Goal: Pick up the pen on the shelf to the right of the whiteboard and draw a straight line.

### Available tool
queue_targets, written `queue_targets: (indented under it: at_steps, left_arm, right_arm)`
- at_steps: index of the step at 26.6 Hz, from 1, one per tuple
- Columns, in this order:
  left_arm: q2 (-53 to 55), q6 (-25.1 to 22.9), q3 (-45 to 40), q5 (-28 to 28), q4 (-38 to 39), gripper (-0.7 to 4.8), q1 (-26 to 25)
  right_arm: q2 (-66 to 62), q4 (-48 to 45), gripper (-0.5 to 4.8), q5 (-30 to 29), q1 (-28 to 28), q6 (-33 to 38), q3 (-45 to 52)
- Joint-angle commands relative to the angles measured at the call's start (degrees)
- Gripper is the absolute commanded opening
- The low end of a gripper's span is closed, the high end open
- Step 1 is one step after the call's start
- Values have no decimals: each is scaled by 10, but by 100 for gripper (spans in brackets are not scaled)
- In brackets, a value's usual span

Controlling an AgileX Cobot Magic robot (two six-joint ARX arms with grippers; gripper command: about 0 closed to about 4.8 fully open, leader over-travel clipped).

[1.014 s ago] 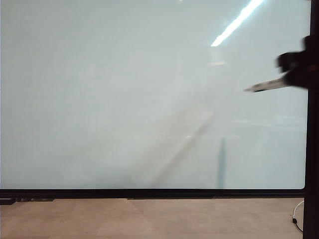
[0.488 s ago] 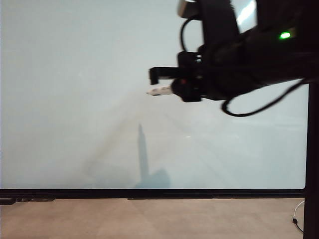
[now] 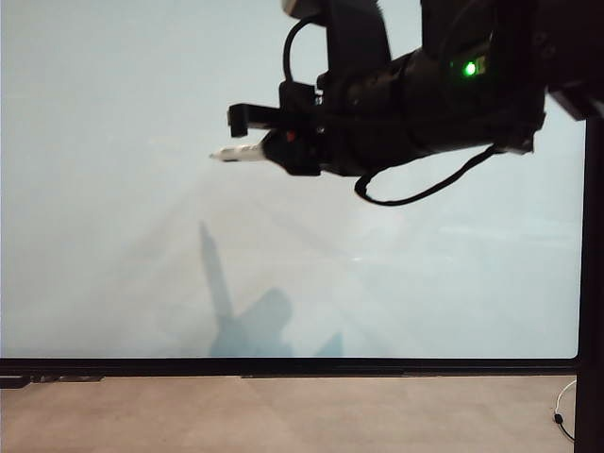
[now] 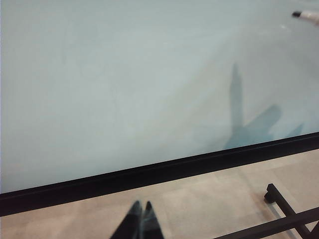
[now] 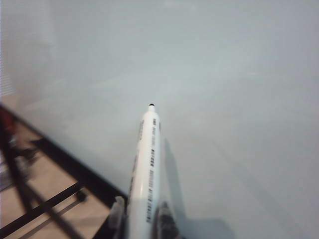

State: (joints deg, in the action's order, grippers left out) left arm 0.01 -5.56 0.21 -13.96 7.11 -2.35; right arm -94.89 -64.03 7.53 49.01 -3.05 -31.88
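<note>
Over the large glossy pale whiteboard point(image 3: 142, 189), the right gripper point(image 3: 247, 134) clamps the slim white pen point(image 3: 238, 152) pointing left, while the left gripper point(image 4: 139, 222) rests closed near the black frame.

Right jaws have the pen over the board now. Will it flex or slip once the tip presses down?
The pen looks like a stiff plastic barrel, so it probably won't bend. Its surface is smooth and round, and the right gripper holds only the rear end, so it may pivot or slide back against the glossy whiteboard. It likely weighs little.
</note>
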Motion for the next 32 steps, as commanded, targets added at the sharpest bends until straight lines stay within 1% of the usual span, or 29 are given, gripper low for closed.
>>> queue_targets:
  at_steps: [1,8,10,14,22,32]
  left_arm:
    - [0,-1,2,-3,-3,-5,0]
    - [0,-1,2,-4,-3,-5,0]
    - [0,-1,2,-4,-3,-5,0]
    - [0,0,2,-5,-3,-5,0]
    - [0,-1,2,-4,-3,-5,0]
    - [0,0,2,-4,-3,-5,0]
  right_arm:
    - [-6,0,-5,-25,-12,12,-5]
    - [-8,5,-5,-28,-42,14,-5]
    - [-8,7,-5,-39,-52,16,-5]
    - [-20,12,-5,-51,-52,16,-20]
    - [-48,12,-5,-51,-52,19,-47]
    - [-48,25,-5,-29,-53,19,-47]
